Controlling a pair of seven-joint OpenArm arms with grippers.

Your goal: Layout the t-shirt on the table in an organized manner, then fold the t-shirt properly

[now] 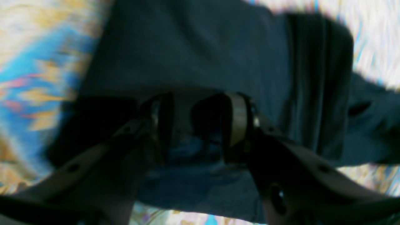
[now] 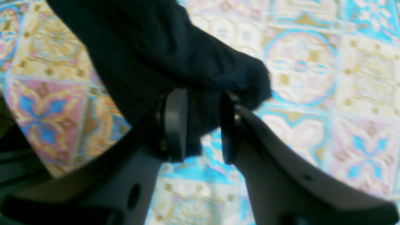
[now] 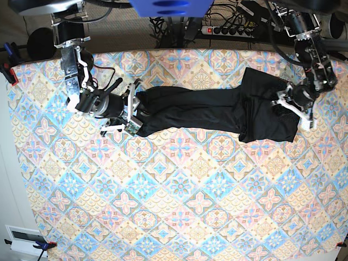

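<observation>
Loose across the patterned table (image 3: 179,212), the black t-shirt (image 3: 212,111) hangs pinched between the right gripper (image 2: 200,125) and left gripper (image 1: 195,128), where a harder pull could slip either grip.

Power strip (image 3: 230,30) with cables behind table's far edge; red clamp (image 3: 7,72) at left edge.

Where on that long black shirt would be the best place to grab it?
Probably at its two far ends. The t-shirt lies stretched in a narrow band across the table, so coming in from each end along its length, and pinching an edge there, should let it be spread flat.
</observation>
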